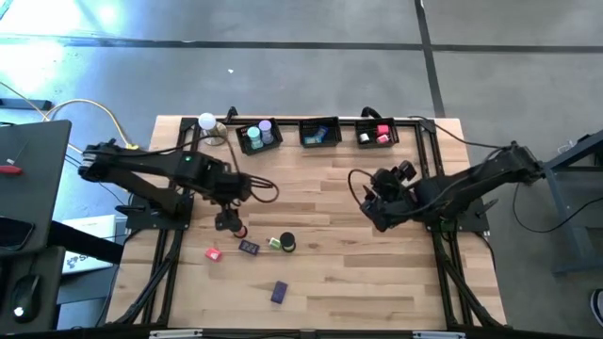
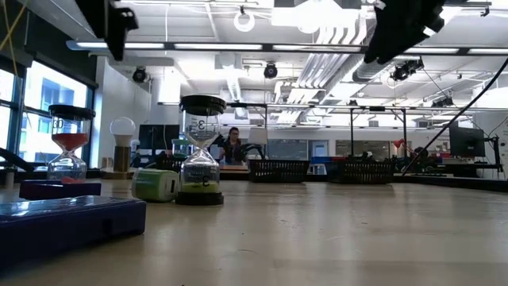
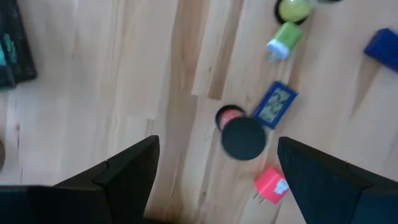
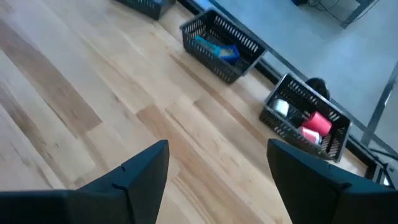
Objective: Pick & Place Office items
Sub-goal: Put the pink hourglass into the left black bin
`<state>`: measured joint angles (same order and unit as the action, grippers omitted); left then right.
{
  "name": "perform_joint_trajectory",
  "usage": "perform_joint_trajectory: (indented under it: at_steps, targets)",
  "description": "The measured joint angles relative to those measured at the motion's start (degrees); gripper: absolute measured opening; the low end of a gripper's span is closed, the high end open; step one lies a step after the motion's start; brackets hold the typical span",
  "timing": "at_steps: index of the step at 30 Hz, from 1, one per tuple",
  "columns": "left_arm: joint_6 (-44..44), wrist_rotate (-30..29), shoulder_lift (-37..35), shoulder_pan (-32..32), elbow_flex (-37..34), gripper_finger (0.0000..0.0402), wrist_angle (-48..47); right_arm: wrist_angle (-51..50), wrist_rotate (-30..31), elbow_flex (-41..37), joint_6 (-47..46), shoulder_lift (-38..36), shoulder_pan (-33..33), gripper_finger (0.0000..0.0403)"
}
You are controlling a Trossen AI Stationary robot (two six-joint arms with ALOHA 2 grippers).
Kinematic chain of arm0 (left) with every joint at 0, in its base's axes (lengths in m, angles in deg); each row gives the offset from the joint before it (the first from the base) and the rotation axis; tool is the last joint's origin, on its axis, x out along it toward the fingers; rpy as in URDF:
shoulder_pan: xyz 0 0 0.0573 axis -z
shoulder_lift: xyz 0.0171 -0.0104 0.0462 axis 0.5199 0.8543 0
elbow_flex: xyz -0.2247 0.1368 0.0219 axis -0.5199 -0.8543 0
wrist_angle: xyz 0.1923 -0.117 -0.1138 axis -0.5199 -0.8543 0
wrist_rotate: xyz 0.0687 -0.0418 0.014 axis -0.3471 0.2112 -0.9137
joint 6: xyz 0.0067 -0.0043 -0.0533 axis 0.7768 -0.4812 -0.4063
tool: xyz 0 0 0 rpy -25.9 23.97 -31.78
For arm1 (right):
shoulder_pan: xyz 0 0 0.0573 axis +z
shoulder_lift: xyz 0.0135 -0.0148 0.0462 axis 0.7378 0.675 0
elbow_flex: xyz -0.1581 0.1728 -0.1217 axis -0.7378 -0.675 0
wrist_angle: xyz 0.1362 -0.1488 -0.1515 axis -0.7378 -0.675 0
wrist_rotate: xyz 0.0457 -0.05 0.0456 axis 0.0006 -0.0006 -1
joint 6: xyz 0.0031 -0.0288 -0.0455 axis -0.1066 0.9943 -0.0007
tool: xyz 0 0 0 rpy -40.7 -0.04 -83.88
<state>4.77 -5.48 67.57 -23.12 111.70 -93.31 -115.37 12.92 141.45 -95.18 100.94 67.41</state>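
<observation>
Several office items lie on the near left of the table: a red sand timer (image 1: 241,232) with a black cap (image 3: 242,137), a pink block (image 1: 214,253), a blue block (image 1: 249,247), a green piece (image 3: 285,40) beside a black-and-green timer (image 1: 285,243), and a purple block (image 1: 279,292). Both timers stand upright on their bases (image 2: 200,199). My left gripper (image 1: 227,221) hangs open above the red timer, its fingers (image 3: 124,171) clear of it. My right gripper (image 1: 377,205) hovers open over bare wood at mid-right, its fingers (image 4: 140,171) pointing toward the far baskets.
Three black baskets (image 1: 259,137), (image 1: 320,133), (image 1: 377,134) line the far edge and hold small items, one of them pink (image 4: 317,122). A white ball lamp (image 1: 207,121) stands at the far left. Bare wood stretches between the two arms (image 1: 320,217).
</observation>
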Motion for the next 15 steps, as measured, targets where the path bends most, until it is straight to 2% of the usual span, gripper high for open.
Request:
perform_joint_trajectory:
  at_steps: [5, 9, 15]
  targets:
    - [-0.4, 0.0, -4.4, 0.0, -6.1, 0.0319, 3.8, 2.0, 2.2, -4.2, -1.2, 0.0, 0.4, 0.0259]
    - [0.2, 0.0, -5.5, 0.0, -7.2, 0.0319, 8.4, 6.0, 6.5, -6.6, -0.5, 0.0, 0.4, 0.0259]
    - [1.4, -1.8, -5.5, 0.0, -8.2, 0.0319, 12.5, 13.2, 9.1, -10.3, 2.6, 0.0, 0.4, 0.0259]
